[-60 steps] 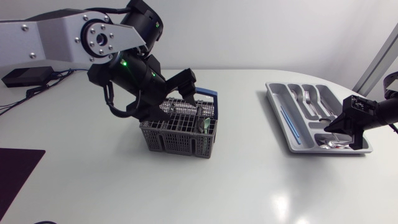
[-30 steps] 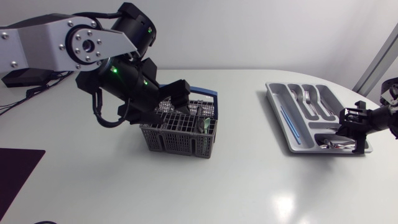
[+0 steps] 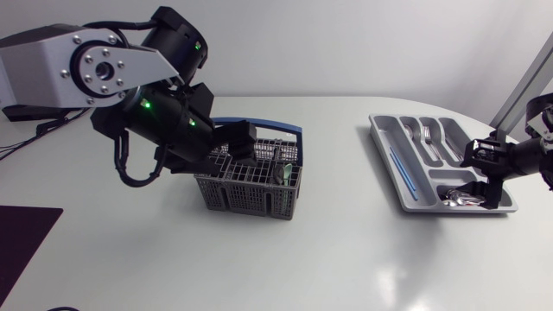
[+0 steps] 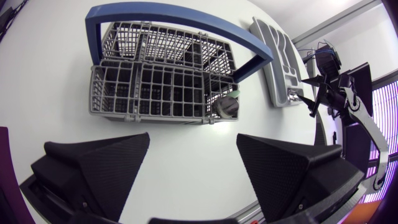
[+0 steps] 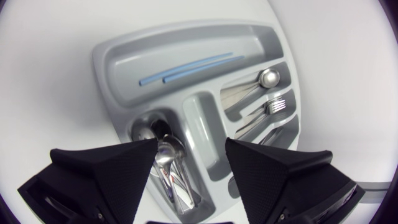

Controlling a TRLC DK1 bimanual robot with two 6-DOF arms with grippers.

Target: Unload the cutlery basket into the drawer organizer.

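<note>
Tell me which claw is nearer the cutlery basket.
Left. The left claw hangs open close above the cutlery basket, at its edge. The right claw is far across the table, open over the drawer organizer.

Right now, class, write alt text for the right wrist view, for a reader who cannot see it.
The right hand hangs open and empty over a grey drawer organizer on a white table. Spoons lie in the compartment under the hand. Two thin blue sticks lie in the long compartment ahead, and a fork shows in a side slot.
</note>
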